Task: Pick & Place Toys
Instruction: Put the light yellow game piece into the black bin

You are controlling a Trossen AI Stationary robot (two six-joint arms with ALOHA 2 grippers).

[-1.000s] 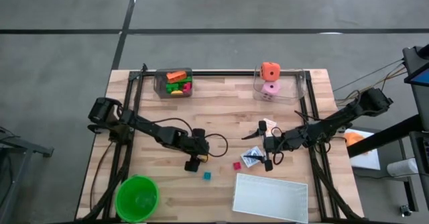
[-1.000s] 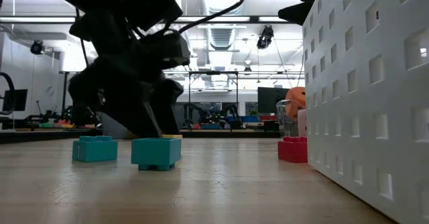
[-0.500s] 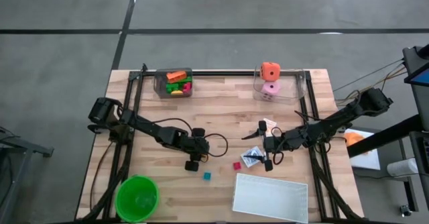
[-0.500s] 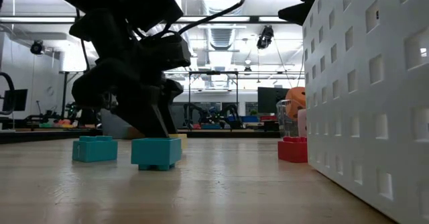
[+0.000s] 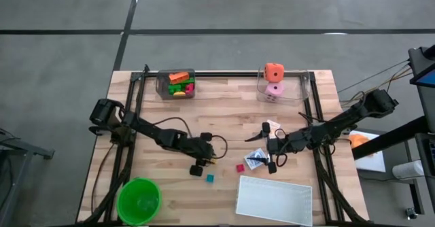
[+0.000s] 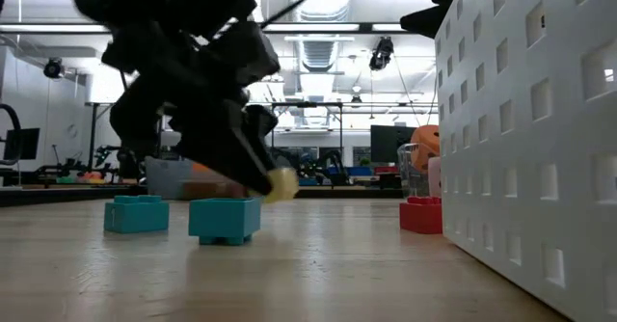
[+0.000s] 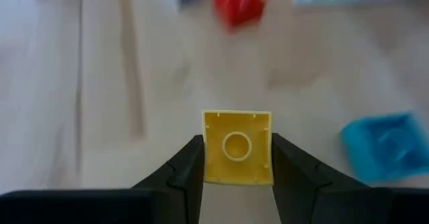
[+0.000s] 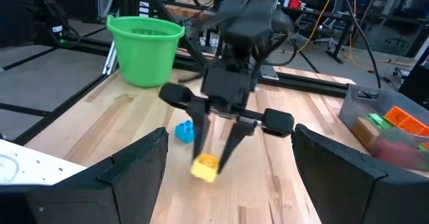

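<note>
Two dark arms are seen over the wooden counter (image 5: 224,118). The left end effector (image 7: 236,158) is clamped on a small yellow plastic cube (image 7: 237,147), which is held clear of the counter, as the right wrist view shows (image 8: 205,167). In the high view this end effector (image 5: 198,169) is placed near the counter's middle, with a tiny teal cube (image 5: 210,178) just beside it and a small red cube (image 5: 240,167) a little further toward the right arm. In the low view, two teal bricks (image 6: 225,220) are seen standing on the counter below the blurred left arm. The right end effector (image 5: 272,158) is held with its fingers apart over small printed cards (image 5: 255,157), near the white rectangular tray (image 5: 274,200). A round green bowl (image 5: 138,200) is found at the counter's near left corner.
</note>
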